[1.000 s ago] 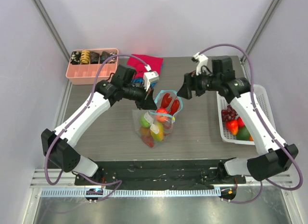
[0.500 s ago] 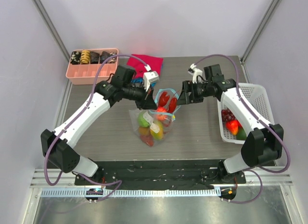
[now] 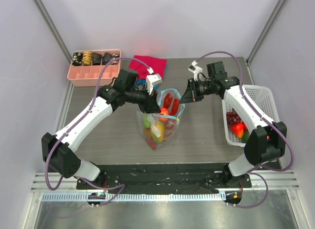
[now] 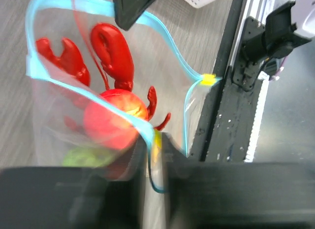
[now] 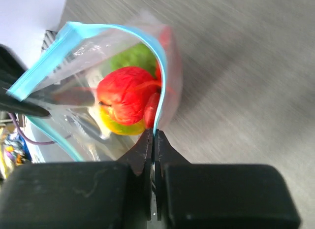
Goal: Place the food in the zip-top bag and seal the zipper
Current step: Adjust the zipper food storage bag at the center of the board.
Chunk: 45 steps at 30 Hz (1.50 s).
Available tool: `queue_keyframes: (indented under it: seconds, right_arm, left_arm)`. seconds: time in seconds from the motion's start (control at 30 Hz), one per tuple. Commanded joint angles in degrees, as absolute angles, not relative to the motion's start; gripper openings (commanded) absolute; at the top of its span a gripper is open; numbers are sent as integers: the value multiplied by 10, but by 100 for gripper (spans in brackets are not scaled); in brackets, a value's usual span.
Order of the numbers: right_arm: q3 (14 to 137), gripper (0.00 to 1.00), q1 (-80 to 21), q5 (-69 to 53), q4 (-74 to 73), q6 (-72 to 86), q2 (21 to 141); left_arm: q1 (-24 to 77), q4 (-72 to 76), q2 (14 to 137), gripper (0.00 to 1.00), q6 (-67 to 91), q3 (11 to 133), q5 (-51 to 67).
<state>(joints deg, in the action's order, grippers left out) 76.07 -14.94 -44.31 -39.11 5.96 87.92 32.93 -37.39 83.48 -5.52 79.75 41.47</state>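
Table point(image 3: 206, 135): we found the bag point(image 3: 158, 128) near its middle, held up by its mouth.
Basket point(image 3: 266, 98): at the right edge, it held a strawberry point(image 3: 237, 129) and grapes point(image 3: 234, 115), so we judged the loading unfinished.
Bag: clear and floppy, it gaped, with a lobster point(image 4: 115, 51), a red fruit point(image 5: 125, 93) and green and yellow pieces inside.
Right gripper point(image 5: 153, 135): its jaws were clamped on the rim.
Left gripper point(image 4: 153, 140): its jaws were narrow, with the opposite rim between them; it seemed pinched, though blur hid the contact.
Zipper point(image 4: 170, 42): the blue strip was unsealed along its whole width.
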Motion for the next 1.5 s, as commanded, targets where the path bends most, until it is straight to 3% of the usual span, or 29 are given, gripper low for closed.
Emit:
queue_keyframes:
  seconds: [0.0,0.07,0.17,0.37,0.63,1.07,1.27,1.47]
  right_arm:
    - [840,1,-160,-500,-384,-16,887]
    - [885,1,-171,-516,-414,-48,909]
    - [937,1,-184,-523,-476,-130,928]
    - [979,1,-220,-520,-563,-266,958]
    - [1059,1,-272,-513,-599,-331,984]
    - [1126,1,-303,-516,-671,-432,1002]
    - [1167,1,-313,-520,-680,-440,1030]
    - [1183,1,-321,-518,-684,-441,1034]
  left_arm:
    - [331,-309,789,32,-59,779,413]
    - [331,-307,776,55,-70,776,402]
    - [331,-304,747,70,-105,773,361]
    - [330,-294,710,80,-213,756,327]
    - [322,-283,757,81,-267,786,254]
    - [292,-265,781,80,-242,791,384]
    - [292,-249,792,77,-190,785,419]
    - [278,-192,802,66,-75,767,386]
